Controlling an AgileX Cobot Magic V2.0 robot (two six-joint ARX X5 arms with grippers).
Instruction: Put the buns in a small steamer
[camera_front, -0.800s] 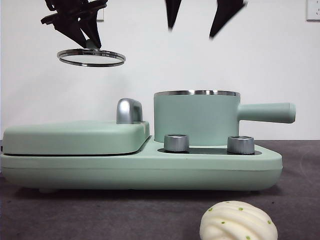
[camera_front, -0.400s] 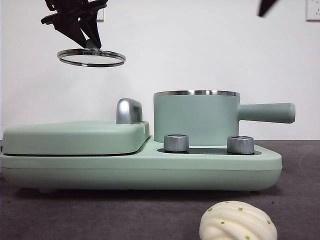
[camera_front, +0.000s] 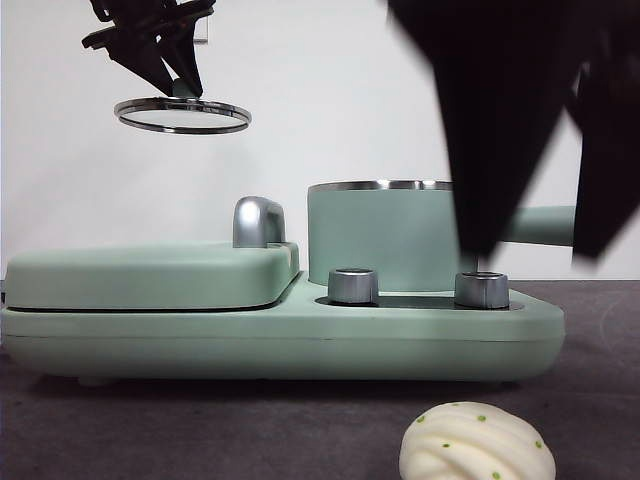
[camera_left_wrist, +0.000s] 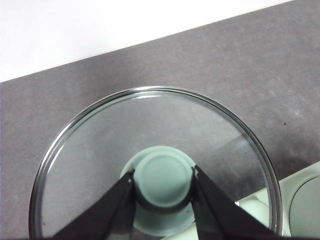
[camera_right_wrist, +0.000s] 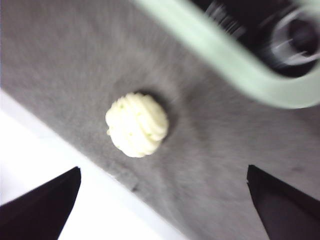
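right hand (camera_front: 530, 250) descended, wrist shows pleated bun (camera_right_wrist: 137, 124)

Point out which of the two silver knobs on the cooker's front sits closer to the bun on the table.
The knob on the pot-handle side; the pleated bun lies almost below it.

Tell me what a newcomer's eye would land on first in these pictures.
First, the right gripper, a big dark shape in front of the steamer with jaws spread wide. Next, the glass lid hanging high over the grill plate cover, its green knob pinched by the left gripper. Last, the pleated bun alone on the grey table.
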